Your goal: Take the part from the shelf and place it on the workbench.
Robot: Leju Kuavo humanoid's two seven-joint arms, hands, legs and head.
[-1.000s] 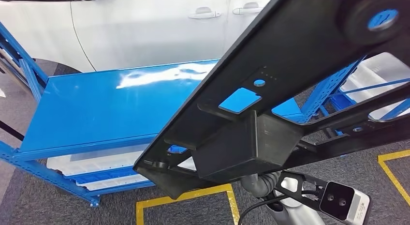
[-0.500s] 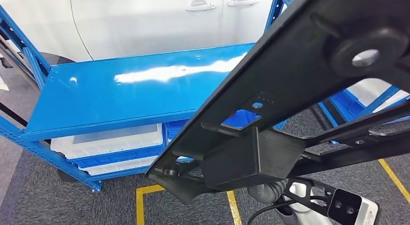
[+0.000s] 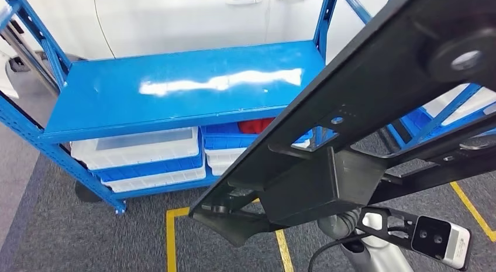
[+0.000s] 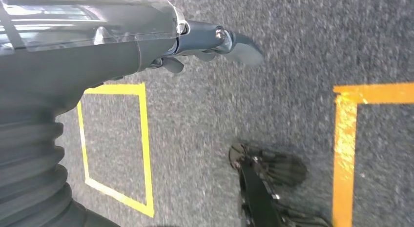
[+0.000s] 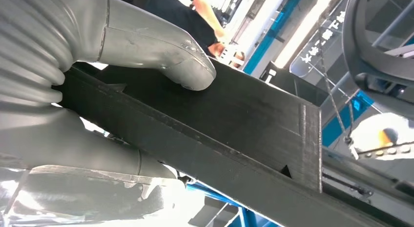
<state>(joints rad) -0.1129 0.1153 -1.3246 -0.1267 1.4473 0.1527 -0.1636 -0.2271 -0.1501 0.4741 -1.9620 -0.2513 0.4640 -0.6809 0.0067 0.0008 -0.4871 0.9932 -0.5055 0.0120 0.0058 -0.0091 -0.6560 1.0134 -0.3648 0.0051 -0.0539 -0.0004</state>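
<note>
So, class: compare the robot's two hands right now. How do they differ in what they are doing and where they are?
1. The right hand grips the black part, thumb pressed on its flat face; the left hand holds nothing.
2. The right hand is raised by the blue shelf; the left hand hangs over the grey carpet with its yellow tape lines.
Both have grey ribbed wrist covers.

Right hand clamped on black part
</note>
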